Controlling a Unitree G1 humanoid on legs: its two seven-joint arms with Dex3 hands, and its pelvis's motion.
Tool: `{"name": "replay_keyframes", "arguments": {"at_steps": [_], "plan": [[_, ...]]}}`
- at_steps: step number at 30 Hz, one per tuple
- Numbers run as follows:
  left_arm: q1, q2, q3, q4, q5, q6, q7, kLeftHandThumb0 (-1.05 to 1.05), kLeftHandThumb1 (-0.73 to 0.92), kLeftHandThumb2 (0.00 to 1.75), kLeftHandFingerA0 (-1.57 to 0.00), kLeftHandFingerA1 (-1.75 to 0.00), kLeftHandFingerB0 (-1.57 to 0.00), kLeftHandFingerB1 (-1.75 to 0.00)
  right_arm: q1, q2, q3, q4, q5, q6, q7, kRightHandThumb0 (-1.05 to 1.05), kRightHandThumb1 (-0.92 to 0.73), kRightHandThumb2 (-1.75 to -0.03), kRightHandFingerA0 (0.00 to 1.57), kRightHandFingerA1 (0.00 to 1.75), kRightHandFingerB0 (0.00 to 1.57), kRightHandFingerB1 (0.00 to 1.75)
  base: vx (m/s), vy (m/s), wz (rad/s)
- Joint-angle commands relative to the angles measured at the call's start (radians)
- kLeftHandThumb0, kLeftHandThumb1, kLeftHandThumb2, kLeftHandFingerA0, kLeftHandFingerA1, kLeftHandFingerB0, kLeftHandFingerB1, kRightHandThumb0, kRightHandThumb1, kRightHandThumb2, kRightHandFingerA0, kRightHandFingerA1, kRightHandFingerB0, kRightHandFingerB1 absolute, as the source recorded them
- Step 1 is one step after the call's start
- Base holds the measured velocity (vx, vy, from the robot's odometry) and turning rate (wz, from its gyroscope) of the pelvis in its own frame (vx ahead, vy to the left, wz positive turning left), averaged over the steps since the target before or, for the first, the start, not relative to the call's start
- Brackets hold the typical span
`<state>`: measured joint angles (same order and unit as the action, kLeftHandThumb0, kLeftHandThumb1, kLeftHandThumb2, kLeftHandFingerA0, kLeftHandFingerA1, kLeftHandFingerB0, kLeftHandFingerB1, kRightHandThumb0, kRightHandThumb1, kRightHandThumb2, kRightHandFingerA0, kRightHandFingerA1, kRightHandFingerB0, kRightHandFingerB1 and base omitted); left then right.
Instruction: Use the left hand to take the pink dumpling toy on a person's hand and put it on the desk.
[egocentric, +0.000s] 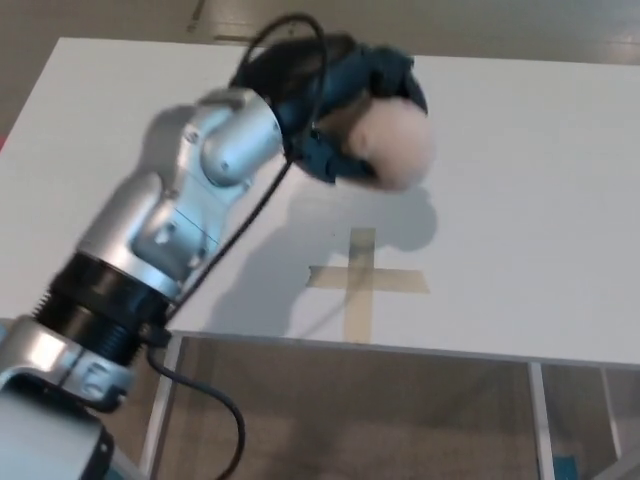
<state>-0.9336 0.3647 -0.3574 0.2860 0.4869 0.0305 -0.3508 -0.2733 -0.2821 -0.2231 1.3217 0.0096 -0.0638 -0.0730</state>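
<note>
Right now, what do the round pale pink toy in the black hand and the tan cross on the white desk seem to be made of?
The round pale pink toy looks like soft, matte plush or foam, with a fuzzy outline. The tan cross looks like flat, dull paper masking tape. The white desk looks smooth, probably laminate.

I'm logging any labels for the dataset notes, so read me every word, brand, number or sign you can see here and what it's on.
No readable text anywhere in the head view.
Left hand and silver arm: no lettering shows.
Pink dumpling toy: plain, no print.
White desk: blank.
Tape cross: a mark on the desk, carrying no writing.
</note>
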Motion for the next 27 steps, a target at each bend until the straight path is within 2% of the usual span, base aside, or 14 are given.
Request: {"name": "replay_keyframes", "arguments": {"at_steps": [1, 3, 4, 9, 10, 12, 16, 18, 22, 23, 25, 26, 27], "plan": [[-0.051, 0.066, 0.094, -0.045, -0.057, -0.057, -0.030, -0.27, 0.74, 0.65, -0.76, -1.44, -0.86, -0.56, 0.016, 0.001, -0.004, 0.000, 0.002, -0.005, 0.009, -0.17, -0.70, -0.60, 0.65, 0.46, 0.52, 0.41, 0.00, 0.000, 0.00], [-0.057, 0.090, 0.127, -0.035, -0.070, -0.073, -0.026, -0.28, 0.74, 0.66, -0.76, -1.39, -0.86, -0.56, 0.017, -0.007, -0.001, 0.000, -0.002, -0.005, 0.012, -0.17, -0.70, -0.60, 0.65, 0.46, 0.52, 0.42, 0.00, 0.000, 0.00], [-0.056, 0.107, 0.146, -0.025, -0.081, -0.082, -0.025, -0.27, 0.76, 0.64, -0.77, -1.29, -0.87, -0.57, 0.019, -0.009, 0.001, 0.000, -0.004, -0.005, 0.014, -0.18, -0.71, -0.61, 0.65, 0.46, 0.52, 0.42, 0.00, 0.000, 0.00], [-0.049, 0.156, 0.198, 0.044, -0.092, -0.120, -0.011, -0.25, 0.76, 0.64, -0.79, -1.25, -0.87, -0.64, 0.027, -0.012, 0.004, 0.003, -0.006, -0.004, 0.022, -0.18, -0.71, -0.61, 0.65, 0.46, 0.52, 0.42, 0.00, 0.000, 0.00], [-0.033, 0.178, 0.214, 0.069, -0.090, -0.125, -0.001, -0.24, 0.76, 0.63, -0.80, -1.19, -0.87, -0.59, 0.032, -0.012, 0.001, 0.004, -0.004, -0.002, 0.024, -0.18, -0.71, -0.61, 0.66, 0.46, 0.53, 0.42, 0.00, 0.000, 0.00], [-0.005, 0.207, 0.236, 0.101, -0.086, -0.126, 0.017, -0.21, 0.77, 0.63, -0.80, -1.18, -0.85, -0.54, 0.031, -0.013, 0.002, 0.005, -0.004, 0.002, 0.026, -0.19, -0.72, -0.61, 0.66, 0.46, 0.53, 0.42, 0.00, 0.000, 0.00], [0.010, 0.234, 0.240, 0.193, -0.063, -0.146, 0.054, -0.21, 0.77, 0.63, -0.83, -1.09, -0.86, -0.56, 0.027, -0.017, 0.004, 0.004, -0.007, 0.005, 0.025, -0.19, -0.72, -0.61, 0.66, 0.46, 0.53, 0.42, 0.00, 0.000, 0.00], [0.022, 0.242, 0.223, 0.241, -0.038, -0.153, 0.079, -0.22, 0.77, 0.63, -0.85, -1.10, -0.87, -0.56, 0.031, -0.016, 0.003, 0.004, -0.005, 0.004, 0.026, -0.19, -0.72, -0.61, 0.66, 0.46, 0.53, 0.42, 0.00, 0.000, 0.00], [0.044, 0.255, 0.166, 0.343, 0.027, -0.180, 0.128, -0.24, 0.76, 0.64, -0.79, -1.26, -0.87, -0.56, 0.033, -0.016, 0.009, 0.003, -0.009, 0.003, 0.027, -0.20, -0.71, -0.61, 0.65, 0.46, 0.53, 0.42, 0.00, 0.000, 0.00], [0.043, 0.259, 0.154, 0.364, 0.031, -0.192, 0.137, -0.24, 0.76, 0.64, -0.79, -1.26, -0.87, -0.56, 0.033, -0.015, 0.009, 0.003, -0.008, 0.003, 0.028, -0.20, -0.71, -0.61, 0.65, 0.46, 0.53, 0.42, 0.00, 0.000, 0.00], [0.044, 0.264, 0.118, 0.395, 0.056, -0.202, 0.143, -0.28, 0.77, 0.64, -0.86, -1.13, -0.81, -0.50, 0.030, -0.016, 0.007, 0.002, -0.006, 0.001, 0.031, -0.21, -0.72, -0.61, 0.65, 0.46, 0.54, 0.42, 0.00, 0.000, 0.00], [0.045, 0.264, 0.105, 0.406, 0.064, -0.204, 0.147, -0.28, 0.77, 0.64, -0.86, -1.13, -0.81, -0.50, 0.029, -0.016, 0.006, 0.002, -0.004, 0.001, 0.030, -0.21, -0.72, -0.61, 0.65, 0.46, 0.54, 0.42, 0.00, 0.000, 0.00], [0.046, 0.264, 0.091, 0.411, 0.075, -0.204, 0.149, -0.27, 0.76, 0.63, -0.83, -1.22, -0.85, -0.53, 0.028, -0.016, 0.005, 0.002, -0.004, 0.002, 0.028, -0.21, -0.72, -0.61, 0.65, 0.46, 0.54, 0.42, 0.00, 0.000, 0.00]]}}
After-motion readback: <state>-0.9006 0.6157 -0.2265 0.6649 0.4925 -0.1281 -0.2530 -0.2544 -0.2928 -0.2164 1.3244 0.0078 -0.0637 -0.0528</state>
